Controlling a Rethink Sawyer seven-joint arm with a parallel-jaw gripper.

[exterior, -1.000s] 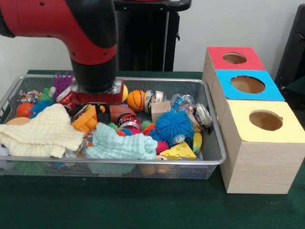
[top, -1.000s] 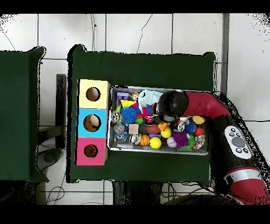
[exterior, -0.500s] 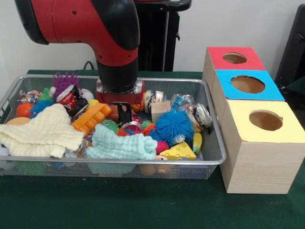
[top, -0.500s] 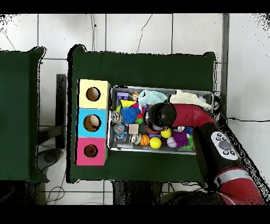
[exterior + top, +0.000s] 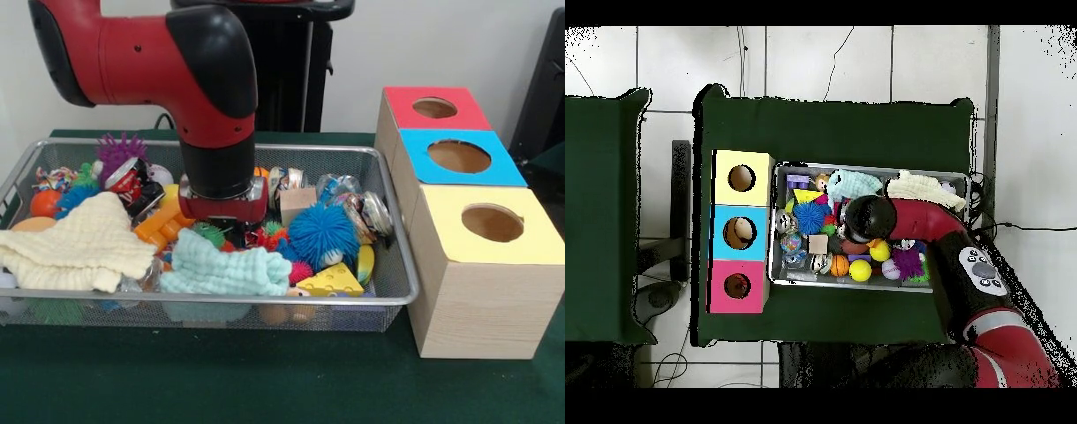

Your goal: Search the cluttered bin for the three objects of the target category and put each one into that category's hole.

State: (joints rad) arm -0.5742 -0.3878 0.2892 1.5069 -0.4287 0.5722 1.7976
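A plain white wall (image 5: 441,44) closes the room behind the table; a tall black stand (image 5: 274,79) rises against it, and a dark upright panel (image 5: 546,88) shows at the right edge. The table (image 5: 265,380) is covered in dark green cloth; from above, a second green-covered table (image 5: 600,215) stands just beside it across a narrow gap. The floor (image 5: 815,60) is pale tile with dark grout lines; thin cables (image 5: 745,55) trail over it; the light is even and soft.
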